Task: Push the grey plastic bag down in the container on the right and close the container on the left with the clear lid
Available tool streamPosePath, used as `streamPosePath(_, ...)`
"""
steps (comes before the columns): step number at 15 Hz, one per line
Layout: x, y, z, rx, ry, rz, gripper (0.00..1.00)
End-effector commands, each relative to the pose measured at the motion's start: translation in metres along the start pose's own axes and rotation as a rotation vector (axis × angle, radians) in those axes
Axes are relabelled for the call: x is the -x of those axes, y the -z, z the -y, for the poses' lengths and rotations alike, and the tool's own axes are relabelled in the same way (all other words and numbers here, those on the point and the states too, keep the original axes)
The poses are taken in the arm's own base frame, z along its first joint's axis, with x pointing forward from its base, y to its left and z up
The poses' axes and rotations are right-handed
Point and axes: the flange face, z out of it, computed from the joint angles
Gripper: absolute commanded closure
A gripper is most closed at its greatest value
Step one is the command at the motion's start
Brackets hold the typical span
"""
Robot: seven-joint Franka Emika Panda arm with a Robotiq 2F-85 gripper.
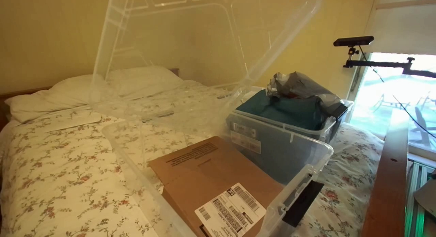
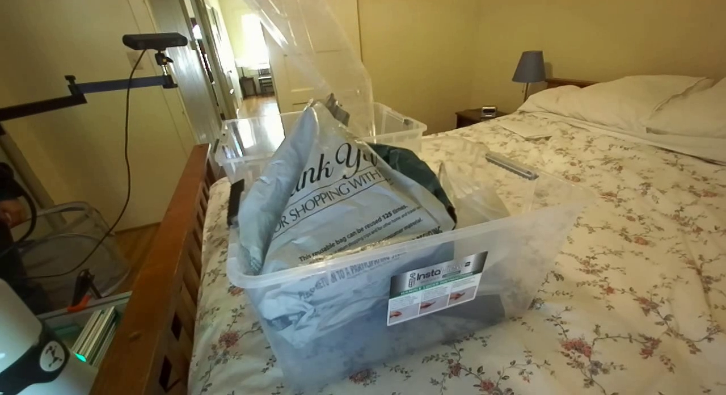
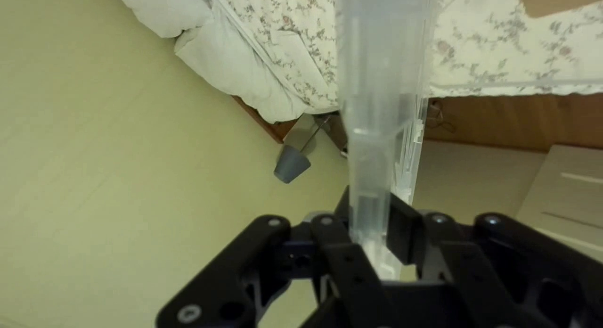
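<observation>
Aloft, the tool [image 3: 374,217] pinches the lid [image 3: 386,83] by an edge in the wrist view; both exterior views show the lid tilted toward twelve o'clock, its contact with anything below hard to tell. In an exterior view, the left bin [image 1: 286,152] sits uncovered at six o'clock, a box [image 1: 211,172] inside. Up at two o'clock, the bag [image 1: 303,85] bulges above the rim of the right bin [image 2: 346,349], apparently yet to be pushed down. Broad and clear, the lid looks slick, light and fairly stiff, likely to flex or twist in so small a grip; the middle of its rim should be the steadiest hold. Presumably soft and slippery, the bag calls for a firm press on its peak rather than a pinch, and may spring back once let go.
</observation>
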Motion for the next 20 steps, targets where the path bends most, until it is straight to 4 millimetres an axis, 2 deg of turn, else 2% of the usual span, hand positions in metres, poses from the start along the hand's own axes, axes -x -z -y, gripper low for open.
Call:
streamPosePath(1,0.006,0.000,0.000,0.036,0.089,0.034,0.97)
streamPosePath(2,0.007,-0.009,0.008,-0.002,0.053,0.041,0.88)
streamPosePath(5,0.008,-0.009,0.009,-0.001,0.060,0.043,0.88)
streamPosePath(6,0.004,-0.003,0.007,0.014,0.049,0.021,0.97)
streamPosePath(7,-0.004,0.019,0.006,0.063,0.041,-0.024,0.97)
streamPosePath(9,-0.014,0.050,0.009,0.122,0.073,-0.078,0.97)
streamPosePath(12,-0.020,0.078,0.018,0.177,0.133,-0.150,0.97)
streamPosePath(13,-0.020,0.080,0.023,0.188,0.175,-0.176,0.97)
streamPosePath(16,-0.012,0.057,0.045,0.216,0.310,-0.235,0.97)
streamPosePath(20,0.008,0.003,0.053,0.345,0.462,-0.177,0.97)
